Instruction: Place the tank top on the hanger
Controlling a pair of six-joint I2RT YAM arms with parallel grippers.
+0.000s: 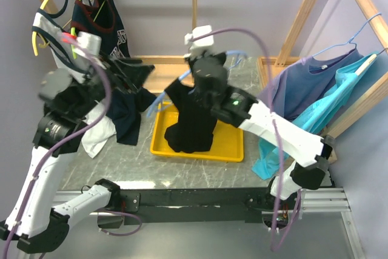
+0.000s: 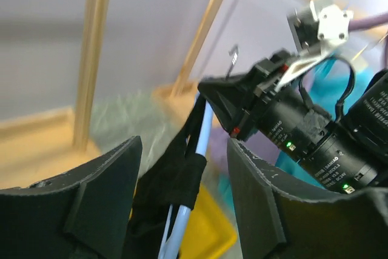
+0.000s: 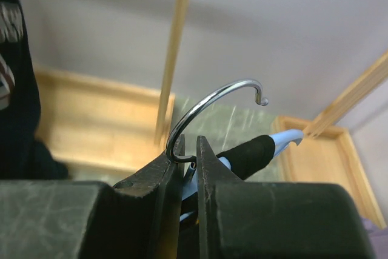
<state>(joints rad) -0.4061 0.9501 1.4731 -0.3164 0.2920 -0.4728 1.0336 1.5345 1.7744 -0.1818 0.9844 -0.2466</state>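
Observation:
The black tank top (image 1: 191, 119) hangs from the light-blue hanger (image 1: 159, 100), its hem resting in the yellow tray (image 1: 230, 150). My right gripper (image 1: 205, 65) is shut on the hanger's neck; in the right wrist view the gripper (image 3: 188, 144) pinches just below the metal hook (image 3: 206, 98), with a black strap (image 3: 248, 153) over the blue arm (image 3: 285, 137). My left gripper (image 1: 144, 83) is open at the hanger's left end. In the left wrist view the gripper (image 2: 185, 144) has the blue arm (image 2: 203, 128) and strap (image 2: 179, 180) between its wide-apart jaws, touching neither.
A navy top with red trim (image 1: 100, 19) and a white-grey top (image 1: 57, 47) hang on yellow-green hangers at the back left. A dark garment (image 1: 124, 116) and white cloth (image 1: 100, 134) lie left of the tray. Purple (image 1: 309, 77) and teal (image 1: 303, 119) tops hang at the right.

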